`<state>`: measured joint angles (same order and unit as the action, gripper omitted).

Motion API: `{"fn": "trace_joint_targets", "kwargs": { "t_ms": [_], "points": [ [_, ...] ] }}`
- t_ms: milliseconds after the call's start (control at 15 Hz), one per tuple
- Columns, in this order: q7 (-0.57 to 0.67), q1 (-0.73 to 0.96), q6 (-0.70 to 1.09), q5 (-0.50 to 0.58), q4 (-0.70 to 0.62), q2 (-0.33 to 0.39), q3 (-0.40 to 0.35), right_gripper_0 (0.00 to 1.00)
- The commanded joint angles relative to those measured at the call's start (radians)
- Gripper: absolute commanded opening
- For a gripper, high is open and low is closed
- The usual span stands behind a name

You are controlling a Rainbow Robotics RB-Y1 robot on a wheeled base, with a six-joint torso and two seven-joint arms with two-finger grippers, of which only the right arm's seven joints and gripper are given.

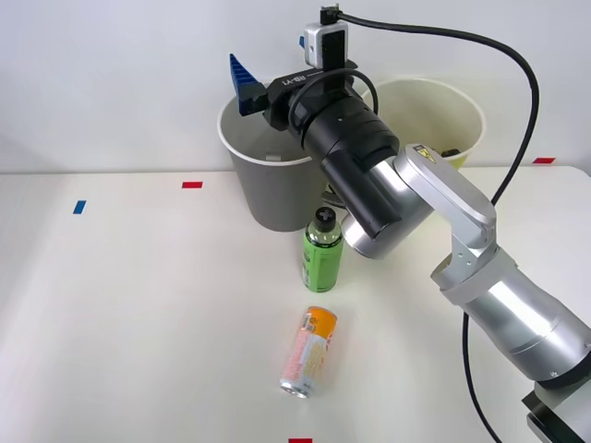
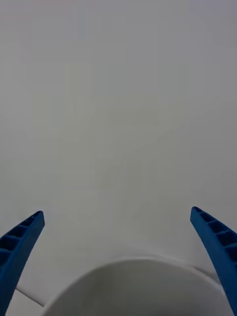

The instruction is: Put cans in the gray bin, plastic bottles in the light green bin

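Closest on the white surface [image 1: 138, 323] lies a can [image 1: 309, 352] on its side, with orange, pink and white print and a silver end. A little farther back stands a green bottle [image 1: 323, 247] with a black cap, upright, just in front of the gray bin [image 1: 268, 175]. The robot's right arm reaches over that bin, and its hand [image 2: 118, 256] hangs above the bin's white rim. The blue fingers [image 2: 19, 247] are spread wide with nothing between them. Beside the gray bin, farther right, stands the light green bin [image 1: 466, 138], with something dark inside by its rim.
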<state>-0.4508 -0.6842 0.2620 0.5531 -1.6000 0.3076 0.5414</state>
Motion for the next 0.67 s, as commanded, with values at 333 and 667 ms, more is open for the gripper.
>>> {"fn": "trace_joint_targets", "kwargs": {
  "t_ms": [333,667],
  "points": [
    [0.011,0.006,0.01,0.074,-0.005,0.011,-0.003,1.0],
    [0.001,0.244,0.072,0.145,-0.345,0.111,-0.07,1.0]
  ]
}}
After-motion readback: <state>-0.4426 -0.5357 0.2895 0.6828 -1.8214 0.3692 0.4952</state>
